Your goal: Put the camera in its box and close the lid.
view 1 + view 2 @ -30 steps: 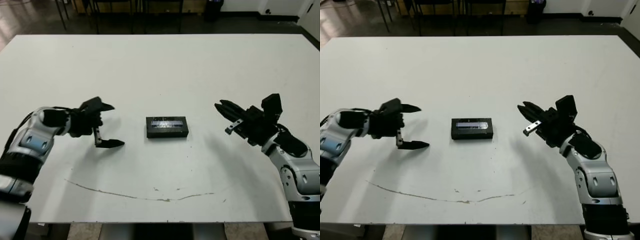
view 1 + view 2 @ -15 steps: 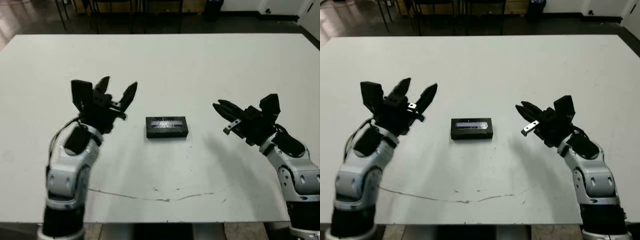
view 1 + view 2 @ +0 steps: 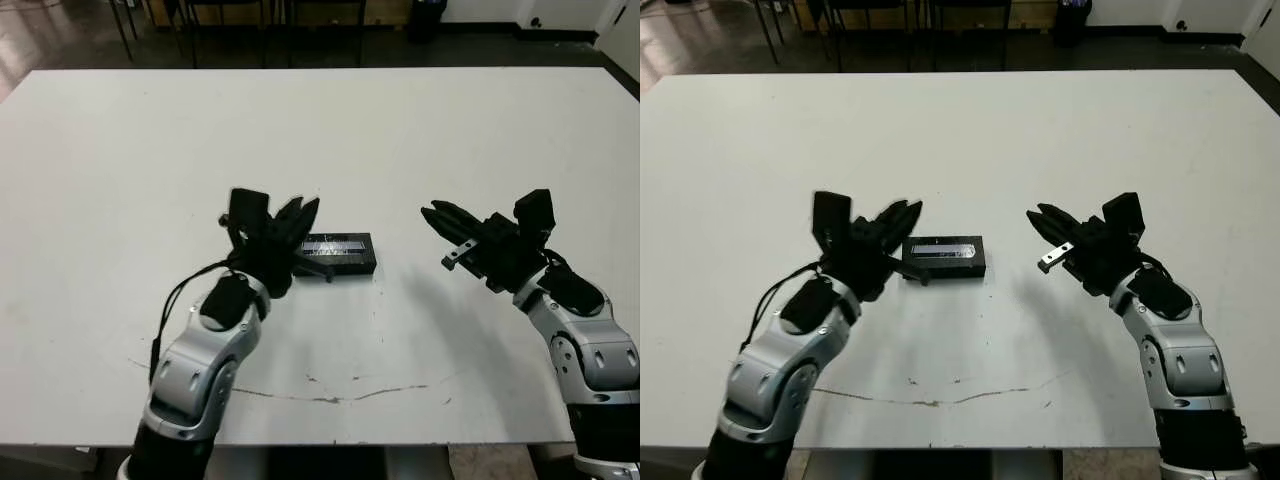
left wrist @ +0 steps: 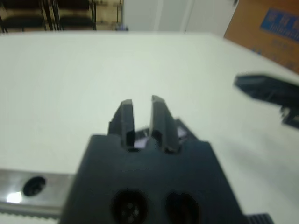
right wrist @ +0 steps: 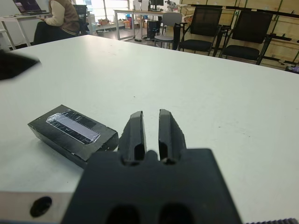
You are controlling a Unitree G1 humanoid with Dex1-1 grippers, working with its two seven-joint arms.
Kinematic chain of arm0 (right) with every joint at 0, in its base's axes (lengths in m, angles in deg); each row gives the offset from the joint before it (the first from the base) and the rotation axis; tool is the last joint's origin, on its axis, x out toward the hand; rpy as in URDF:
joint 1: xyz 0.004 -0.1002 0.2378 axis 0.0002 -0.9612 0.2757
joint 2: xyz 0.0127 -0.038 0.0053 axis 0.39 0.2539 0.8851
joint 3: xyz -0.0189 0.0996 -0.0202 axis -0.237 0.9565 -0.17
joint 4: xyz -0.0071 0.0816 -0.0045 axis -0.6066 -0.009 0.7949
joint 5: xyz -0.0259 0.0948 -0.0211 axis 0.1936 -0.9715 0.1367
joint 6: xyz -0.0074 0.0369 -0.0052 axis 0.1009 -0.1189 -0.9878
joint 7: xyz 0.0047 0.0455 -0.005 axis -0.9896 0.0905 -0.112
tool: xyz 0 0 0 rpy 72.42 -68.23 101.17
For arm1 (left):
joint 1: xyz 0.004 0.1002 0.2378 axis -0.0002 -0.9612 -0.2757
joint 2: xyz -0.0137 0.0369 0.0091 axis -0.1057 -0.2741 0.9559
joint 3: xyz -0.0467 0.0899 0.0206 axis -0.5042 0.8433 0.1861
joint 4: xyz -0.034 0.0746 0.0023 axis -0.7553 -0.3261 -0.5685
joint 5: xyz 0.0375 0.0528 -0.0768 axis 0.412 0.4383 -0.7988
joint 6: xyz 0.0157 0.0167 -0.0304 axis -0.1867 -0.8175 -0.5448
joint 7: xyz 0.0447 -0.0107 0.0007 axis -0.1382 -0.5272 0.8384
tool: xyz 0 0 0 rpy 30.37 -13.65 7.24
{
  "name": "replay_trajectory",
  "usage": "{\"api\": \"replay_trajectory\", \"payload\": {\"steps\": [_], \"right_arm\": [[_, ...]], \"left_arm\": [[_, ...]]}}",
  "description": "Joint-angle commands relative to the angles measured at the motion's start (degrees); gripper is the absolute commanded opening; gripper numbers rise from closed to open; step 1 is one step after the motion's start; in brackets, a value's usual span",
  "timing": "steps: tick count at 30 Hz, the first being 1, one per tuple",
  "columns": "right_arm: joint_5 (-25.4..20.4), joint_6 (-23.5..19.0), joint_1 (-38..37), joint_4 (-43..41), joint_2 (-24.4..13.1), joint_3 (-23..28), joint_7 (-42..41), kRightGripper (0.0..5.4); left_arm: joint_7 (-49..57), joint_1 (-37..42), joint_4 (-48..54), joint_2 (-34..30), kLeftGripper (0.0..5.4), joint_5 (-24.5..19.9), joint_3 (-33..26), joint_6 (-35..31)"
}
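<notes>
My left gripper (image 3: pixel 898 240) hangs just beside the left end of the box (image 3: pixel 946 257), its two fingers (image 4: pixel 125 117) held near each other with only a narrow slit between them, clenched on nothing. In the head views the end of the gripper's dark crossbar lies at the box's near-left corner; whether it touches I cannot tell. The left wrist view is blurred, and only a sliver of the box shows past my fingers there.

The box sits closed near the middle of the white table (image 3: pixel 960 130), well in from every edge, its long side running parallel to the table's near edge. The lid (image 5: pixel 72 125) is on top, black with a pale grey strip along its length. The camera is not visible in any view.

My right gripper (image 3: pixel 1045 228) is off the box's right end, clearly apart from it and raised above the table, pointing toward it. Its fingers (image 5: pixel 136 132) stand almost together, a slim gap between them, gripping nothing.

A thin brown scratch (image 3: pixel 940 400) runs along the table near the front edge. In the right wrist view a seated person (image 5: pixel 60 16) shows beyond the table's far corner.
</notes>
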Motion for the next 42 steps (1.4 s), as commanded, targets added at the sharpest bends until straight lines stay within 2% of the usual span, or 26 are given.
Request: {"api": "replay_trajectory", "payload": {"steps": [1, 12, 25, 32, 35, 37, 42], "right_arm": [[0.1, 0.2, -1.0, 0.4, 0.5, 0.0, 0.4, 0.00], [0.3, -0.2, -1.3, -0.3, 0.2, -0.1, 1.0, 0.00], [0.4, -0.3, -1.1, -0.1, 0.2, -0.5, 1.0, 0.00], [0.1, 0.3, -1.6, -0.3, 0.6, -0.3, 1.1, 0.00], [-0.5, -0.5, -1.8, -1.2, 1.0, 0.3, 2.0, 0.00], [-0.7, -1.4, -2.0, -2.1, 1.3, 0.8, 3.2, 0.00], [-1.3, 0.4, -2.3, -3.2, 2.7, 1.9, 4.7, 0.00]], "left_arm": [[1.0, 0.4, -4.7, 0.8, 0.03, 0.9, 0.4, -2.9], [-1.2, -1.5, -12.4, -0.7, 0.03, 2.3, 1.6, -2.7], [-1.8, -2.6, -9.2, -1.2, 0.03, 2.2, 1.0, -6.5], [-1.8, -3.4, -3.1, -0.6, 0.03, -0.1, -2.6, -6.0], [-2.7, -4.6, 1.4, -2.1, 0.03, -0.8, -5.0, -2.3], [-3.8, -5.7, 3.5, -2.9, 0.03, -1.6, -7.4, 2.5], [-4.2, -7.2, 3.4, -6.6, 0.03, 0.5, -13.9, 19.2]]}}
